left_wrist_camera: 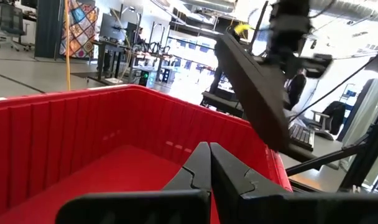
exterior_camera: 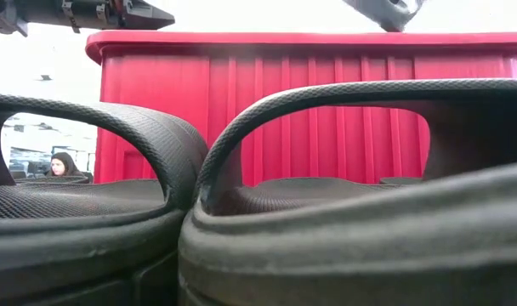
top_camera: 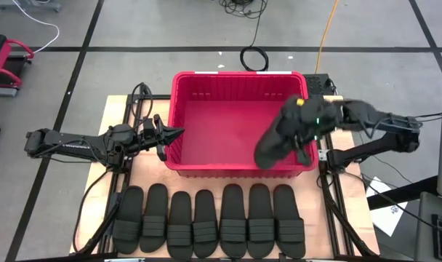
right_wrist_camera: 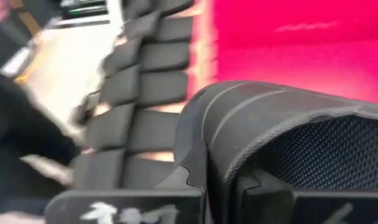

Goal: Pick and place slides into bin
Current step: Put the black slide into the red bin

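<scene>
The red bin (top_camera: 206, 120) stands at the table's middle. Several black slides (top_camera: 206, 233) lie side by side, soles down, in a row along the near edge, and they fill the foreground of the low view (exterior_camera: 326, 221). My right gripper (top_camera: 299, 132) is shut on one slide (top_camera: 273, 144) above the bin's right half; the left wrist view also shows this slide (left_wrist_camera: 257, 87) in the air. My left gripper (top_camera: 179, 133) is shut with nothing in it. It points level at the bin's left wall, just over the rim. My right gripper holds the slide by its ribbed strap (right_wrist_camera: 239, 124), the strap's edge between the two fingers (right_wrist_camera: 195, 186). It comes slanting down from the table's right. The slide is lifted clear over the bin and hangs tilted, its lower end (top_camera: 263, 156) toward the bin's near wall.
The bin's floor (left_wrist_camera: 114, 168) shows bare red. Cables and a coil (top_camera: 254, 58) lie on the floor beyond the bin's far wall. A person (exterior_camera: 63, 163) sits in the room behind the table.
</scene>
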Controlling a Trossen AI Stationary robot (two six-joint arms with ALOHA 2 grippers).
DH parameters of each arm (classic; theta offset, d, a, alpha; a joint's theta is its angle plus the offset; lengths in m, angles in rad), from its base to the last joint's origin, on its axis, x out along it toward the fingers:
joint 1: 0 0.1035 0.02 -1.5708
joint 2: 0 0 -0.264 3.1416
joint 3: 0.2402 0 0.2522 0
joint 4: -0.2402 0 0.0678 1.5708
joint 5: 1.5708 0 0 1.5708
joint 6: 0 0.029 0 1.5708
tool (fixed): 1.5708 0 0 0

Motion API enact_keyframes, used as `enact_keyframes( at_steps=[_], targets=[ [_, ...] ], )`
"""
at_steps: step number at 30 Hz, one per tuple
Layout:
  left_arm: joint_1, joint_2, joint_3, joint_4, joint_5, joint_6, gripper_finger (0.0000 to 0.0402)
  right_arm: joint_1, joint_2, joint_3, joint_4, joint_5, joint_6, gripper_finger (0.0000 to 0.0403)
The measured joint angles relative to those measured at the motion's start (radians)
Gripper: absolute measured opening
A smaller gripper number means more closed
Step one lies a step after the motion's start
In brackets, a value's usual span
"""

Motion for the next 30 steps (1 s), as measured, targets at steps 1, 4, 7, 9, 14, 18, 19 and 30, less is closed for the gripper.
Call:
enact_keyframes(
  at_steps=[1,4,7,9,14,18,19,30],
  targets=[
    [0.0,0.0,0.0,0.0,0.0,0.009,0.0001,-0.042,0.002,0.019,-0.038,-0.019,-0.034,0.0004],
    [0.0,0.0,0.0,-0.008,0.0,0.02,0.0001,-0.164,0.027,0.087,-0.197,-0.055,-0.13,0.0004],
    [0.0,0.0,0.0,-0.021,0.0,0.02,0.0001,-0.275,0.085,0.154,-0.382,-0.111,-0.241,0.0004],
    [0.0,0.0,0.0,-0.021,0.0,0.02,0.0001,-0.336,0.129,0.19,-0.474,-0.138,-0.331,0.0004],
    [0.0,0.0,0.0,-0.02,0.0,0.007,0.0001,-0.453,0.235,0.211,-0.532,-0.167,-0.571,0.0004],
    [0.0,0.0,0.0,-0.02,0.0,-0.016,0.0001,-0.521,0.325,0.211,-0.534,-0.178,-0.741,0.0004],
    [0.0,0.0,0.0,-0.02,0.0,-0.015,0.0001,-0.534,0.348,0.211,-0.537,-0.18,-0.771,0.0004],
    [0.0,0.0,0.0,-0.02,-0.009,-0.017,0.0001,-0.621,0.527,0.147,-0.537,-0.319,-0.915,0.0004]
  ],
)
